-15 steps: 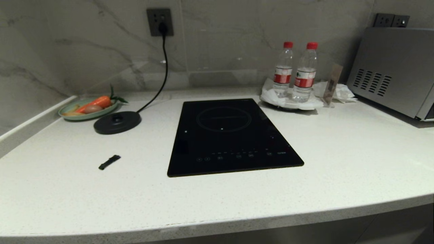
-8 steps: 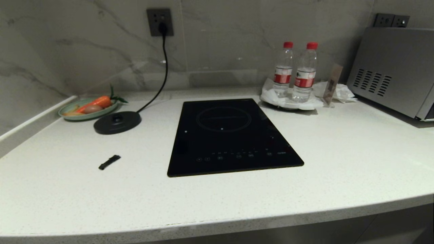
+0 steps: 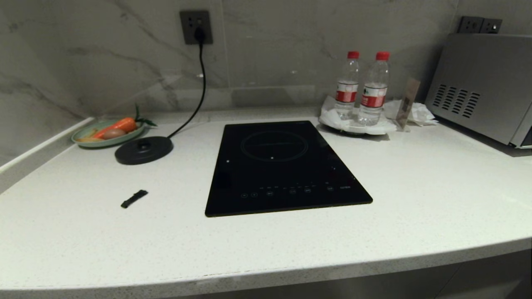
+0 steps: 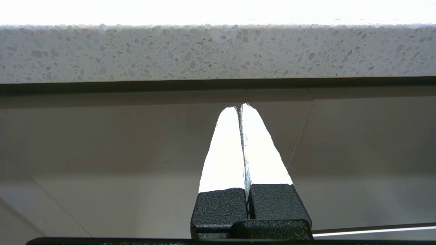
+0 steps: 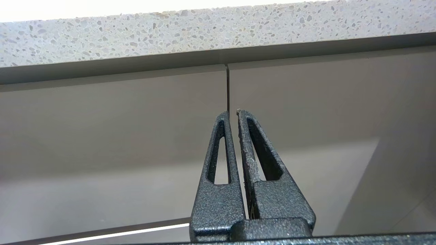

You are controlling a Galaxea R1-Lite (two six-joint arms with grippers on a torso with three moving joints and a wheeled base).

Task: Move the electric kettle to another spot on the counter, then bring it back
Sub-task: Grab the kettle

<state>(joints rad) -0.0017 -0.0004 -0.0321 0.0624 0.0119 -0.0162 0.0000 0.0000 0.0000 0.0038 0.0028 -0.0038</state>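
The white speckled counter (image 3: 415, 199) fills most of the head view, and no electric kettle can be seen on it or in either wrist view. A black induction hob (image 3: 282, 166) is set in the middle of the frame. At the upper right a grey metal appliance (image 3: 482, 85) is placed against the wall. At centre left the round black kettle base (image 3: 144, 150) is seen bare, its cord (image 3: 198, 87) led up to the wall socket (image 3: 196, 26) at the upper left. Neither arm is shown in this view.

Only the wrist views show the grippers, both held low before the grey cabinet fronts under the counter's edge (image 4: 218, 54). The left gripper (image 4: 239, 107) is seen with its white fingers pressed together on nothing; the right gripper (image 5: 232, 114) is likewise closed and empty.

A white tray (image 3: 353, 124) at upper right holds two water bottles (image 3: 361, 89) with red caps. A green plate (image 3: 109, 135) at far left holds a carrot (image 3: 118, 125) and other food. A small black strip (image 3: 134, 199) lies at lower left.
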